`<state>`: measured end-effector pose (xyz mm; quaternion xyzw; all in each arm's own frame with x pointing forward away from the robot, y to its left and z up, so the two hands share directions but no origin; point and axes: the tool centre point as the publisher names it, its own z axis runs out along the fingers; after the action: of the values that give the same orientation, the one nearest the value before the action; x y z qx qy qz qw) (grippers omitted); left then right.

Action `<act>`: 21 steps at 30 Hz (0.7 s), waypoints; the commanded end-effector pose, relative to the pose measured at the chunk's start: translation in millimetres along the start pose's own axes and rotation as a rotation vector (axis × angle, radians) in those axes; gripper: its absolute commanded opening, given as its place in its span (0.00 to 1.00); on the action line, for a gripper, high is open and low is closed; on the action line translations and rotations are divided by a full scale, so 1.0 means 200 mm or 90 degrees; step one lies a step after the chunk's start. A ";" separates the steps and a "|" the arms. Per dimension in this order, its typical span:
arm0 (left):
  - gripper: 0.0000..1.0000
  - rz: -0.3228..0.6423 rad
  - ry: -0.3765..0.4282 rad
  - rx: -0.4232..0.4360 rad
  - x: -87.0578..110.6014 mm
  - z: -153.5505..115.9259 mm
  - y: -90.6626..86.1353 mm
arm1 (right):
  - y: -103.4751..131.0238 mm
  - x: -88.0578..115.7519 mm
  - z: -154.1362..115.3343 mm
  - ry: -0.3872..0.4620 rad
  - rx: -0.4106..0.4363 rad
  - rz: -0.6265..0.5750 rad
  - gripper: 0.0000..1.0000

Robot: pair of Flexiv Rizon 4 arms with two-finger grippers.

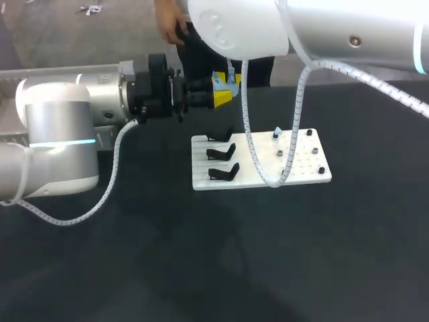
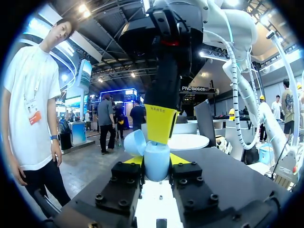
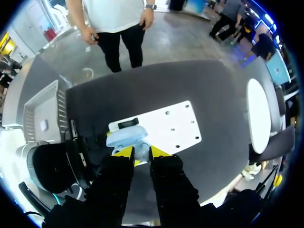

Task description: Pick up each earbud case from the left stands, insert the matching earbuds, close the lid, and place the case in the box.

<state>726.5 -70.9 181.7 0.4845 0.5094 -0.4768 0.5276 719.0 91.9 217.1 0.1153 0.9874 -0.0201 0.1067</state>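
A pale blue earbud case (image 2: pixel 156 166) with its lid (image 2: pixel 135 142) open hangs above the table's far side, and my left gripper (image 2: pixel 156 160) is shut on it from both sides. My right gripper (image 3: pixel 141 152) comes down from above, shut on a small pale blue earbud (image 3: pixel 140 153) at the case's (image 3: pixel 124 137) open mouth. In the head view both grippers meet at the case (image 1: pixel 226 86), the left gripper (image 1: pixel 221 96) coming in level from the left. A second pale blue earbud (image 1: pixel 277 133) stands on a peg of the white board (image 1: pixel 301 171).
Three black stands (image 1: pixel 221 154), all empty, sit on the white board's left part, with several small pegs (image 1: pixel 310 133) on its right part. A white box (image 3: pixel 42 114) lies at the table's left, beyond my left arm. The right arm's cable (image 1: pixel 249 144) hangs over the board.
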 end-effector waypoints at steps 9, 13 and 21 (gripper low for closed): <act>0.00 0.001 0.000 -0.003 0.00 0.00 -0.01 | 0.02 -0.01 0.00 0.007 -0.006 -0.001 0.15; 0.00 0.001 0.000 -0.003 0.00 0.00 -0.01 | 0.02 -0.01 0.00 0.009 -0.008 0.000 0.25; 0.00 0.001 0.000 -0.003 0.00 0.00 -0.01 | 0.01 0.01 -0.01 0.011 -0.012 0.001 0.33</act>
<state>726.3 -71.3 182.0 0.4846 0.5091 -0.4770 0.5277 718.8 94.1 216.9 0.1153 0.9883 -0.0105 0.0996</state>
